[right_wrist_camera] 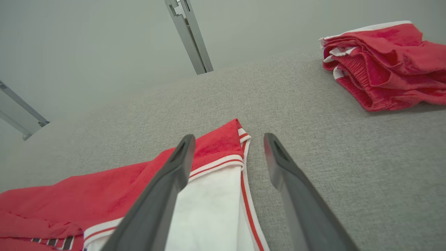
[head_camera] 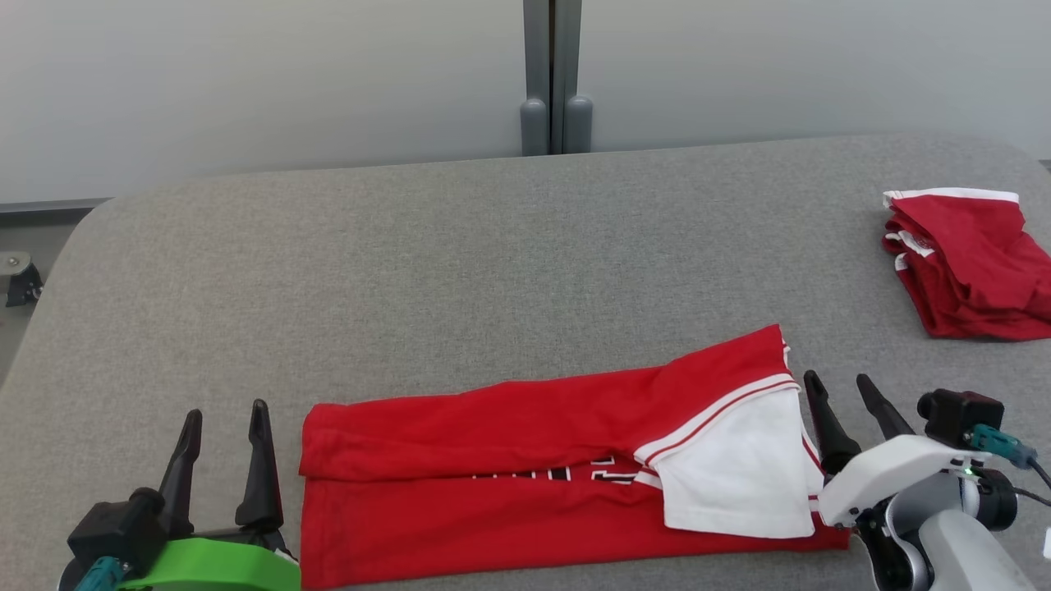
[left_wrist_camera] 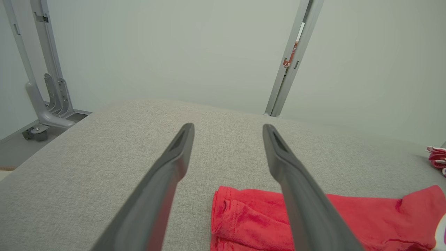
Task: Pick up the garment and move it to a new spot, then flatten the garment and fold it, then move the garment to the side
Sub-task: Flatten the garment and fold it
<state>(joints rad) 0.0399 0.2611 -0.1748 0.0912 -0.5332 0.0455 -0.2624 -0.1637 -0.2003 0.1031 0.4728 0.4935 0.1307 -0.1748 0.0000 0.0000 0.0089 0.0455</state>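
While garment [head_camera: 493, 427] lies folded, end effectors [head_camera: 227, 409] [head_camera: 838, 377] flanking

I get bright, even, soft light in all three views. Shadows are faint, just a thin one under the pile [right_wrist_camera: 383, 62]. Wrist views bow at the edges; the fingers [left_wrist_camera: 167, 181] blur near the lens.

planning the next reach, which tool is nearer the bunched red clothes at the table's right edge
Right. The right tool is a little short of the red clothes, beside the shirt; the left tool is beyond the shirt's opposite end.
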